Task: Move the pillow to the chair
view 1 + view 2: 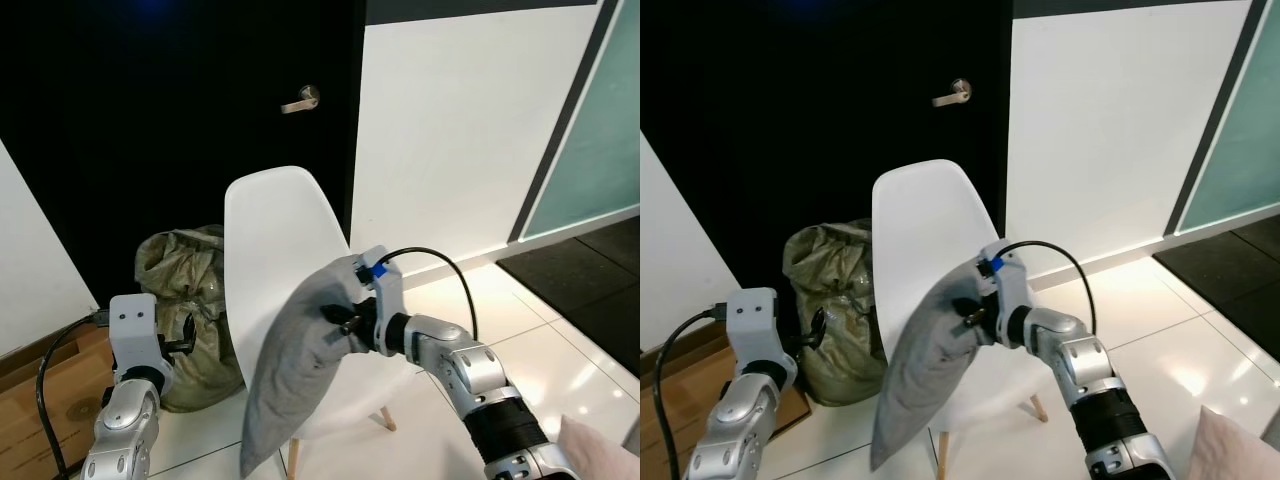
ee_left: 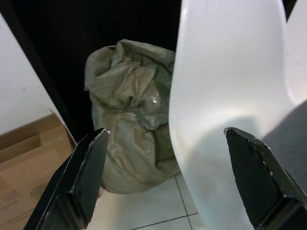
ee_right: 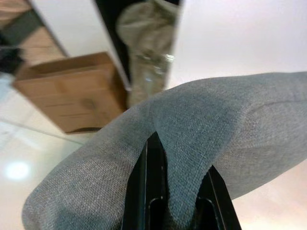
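1. The right gripper point(image 1: 345, 318) has its jaws pinched on the upper corner of the grey pillow point(image 1: 295, 365), fabric bunched between the fingers point(image 3: 152, 182).
2. The right arm reaches forward with a bent elbow; the pillow hangs over the white chair point(image 1: 275, 235) seat, against its backrest.
3. The left gripper point(image 2: 168, 177), jaws wide, is raised beside the chair, facing a stuffed sack point(image 1: 185, 300) near a cardboard box point(image 1: 680, 390).

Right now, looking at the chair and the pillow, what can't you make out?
- Chair seat: head views, covered by the grey pillow.
- Pillow's lower corner: left eye view, cut by the bottom edge.
- Right end effector fingertips: sunk in pillow fabric.
- Sack contents: wrapped shut.
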